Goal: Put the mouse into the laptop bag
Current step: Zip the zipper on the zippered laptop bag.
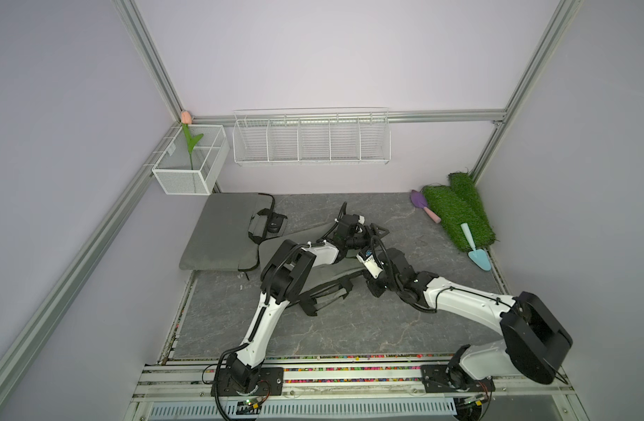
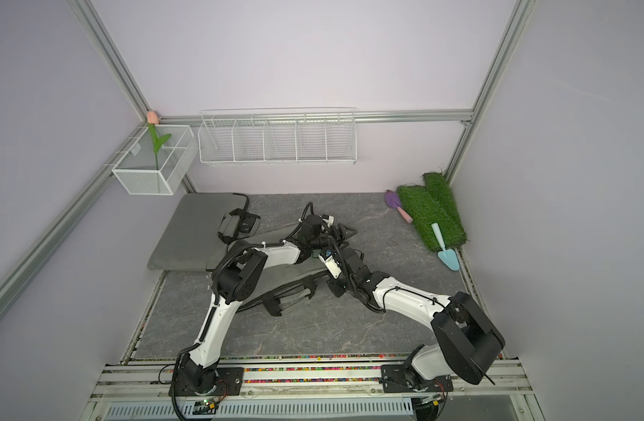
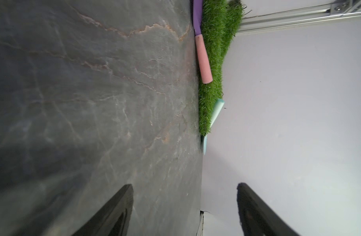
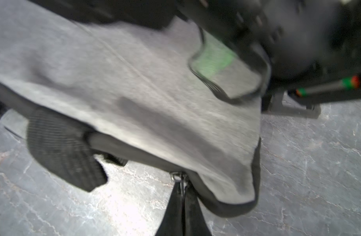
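Small black plastic mouse (image 1: 275, 227), prob. on far grey sleeve (image 1: 211, 226): light, rigid, slick; pinch sides. L gripper (image 3: 185, 186) wide, empty. R gripper (image 4: 181, 192) clamped on zip pull (image 4: 177, 177) of floppy grey fabric laptop bag (image 4: 155, 102).

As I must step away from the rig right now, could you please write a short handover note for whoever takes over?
Left gripper: open, holding nothing.
Right gripper: shut on the zipper pull of the grey laptop bag lying mid-table.
Mouse: the dark item that seems to be it lies ungripped on the other grey sleeve, back left.
Done: zipper pull gripped; how far the bag is open I cannot tell.
Left: open the bag, fetch the mouse, put it inside.
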You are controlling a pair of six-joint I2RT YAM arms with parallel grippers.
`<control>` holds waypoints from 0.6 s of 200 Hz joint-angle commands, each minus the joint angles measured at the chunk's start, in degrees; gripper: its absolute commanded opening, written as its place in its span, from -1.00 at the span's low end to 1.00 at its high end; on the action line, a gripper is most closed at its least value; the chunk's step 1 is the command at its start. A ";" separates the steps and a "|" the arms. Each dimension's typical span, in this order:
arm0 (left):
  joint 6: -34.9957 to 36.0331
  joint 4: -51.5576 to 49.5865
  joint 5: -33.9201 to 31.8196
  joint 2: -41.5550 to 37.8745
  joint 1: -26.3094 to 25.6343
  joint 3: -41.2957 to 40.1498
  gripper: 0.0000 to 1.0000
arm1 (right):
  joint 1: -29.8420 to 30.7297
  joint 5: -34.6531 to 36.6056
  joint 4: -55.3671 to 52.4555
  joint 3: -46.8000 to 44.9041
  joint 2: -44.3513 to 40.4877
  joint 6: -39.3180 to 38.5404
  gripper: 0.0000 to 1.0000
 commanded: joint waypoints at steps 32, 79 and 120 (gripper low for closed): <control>4.27 -8.73 0.29 -10.18 3.51 -0.83 0.63 | -5.24 0.17 0.72 -1.71 -0.60 1.67 -0.87; 10.06 -20.28 -5.48 -17.33 4.00 -3.33 0.64 | -11.04 -4.14 1.44 0.95 3.05 1.15 -0.87; 10.78 -24.27 -3.98 -17.08 6.00 1.52 0.99 | -12.56 -4.67 0.82 4.93 8.13 1.20 -0.87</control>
